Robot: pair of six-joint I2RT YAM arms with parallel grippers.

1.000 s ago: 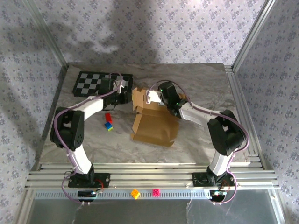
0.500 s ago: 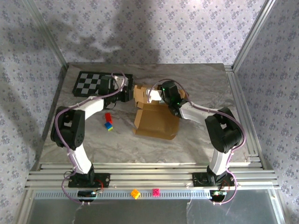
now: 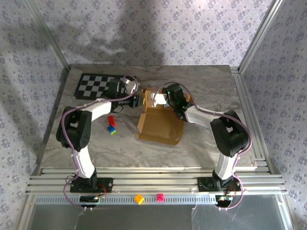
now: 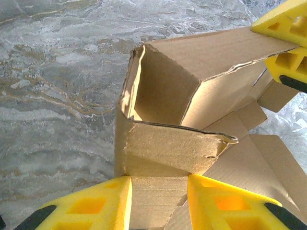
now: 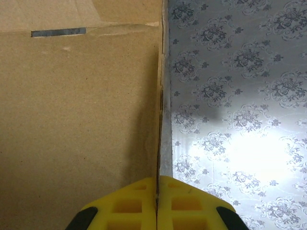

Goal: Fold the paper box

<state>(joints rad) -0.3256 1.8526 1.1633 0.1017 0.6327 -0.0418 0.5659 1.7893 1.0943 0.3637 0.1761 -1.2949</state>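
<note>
Pinching a raised flap of the paper box [image 3: 160,125] edge-on, the right gripper [image 5: 157,191] is pressing its fingers together on the thin cardboard. The left gripper [image 4: 158,203] is reaching in with fingers spread, a folded wall between them. The box is lying half folded near the middle of the table [image 3: 120,148].

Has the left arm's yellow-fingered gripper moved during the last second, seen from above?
Yes. The left gripper has shifted right, away from the black-and-white checkerboard mat and up against the tan cardboard paper box.
</note>
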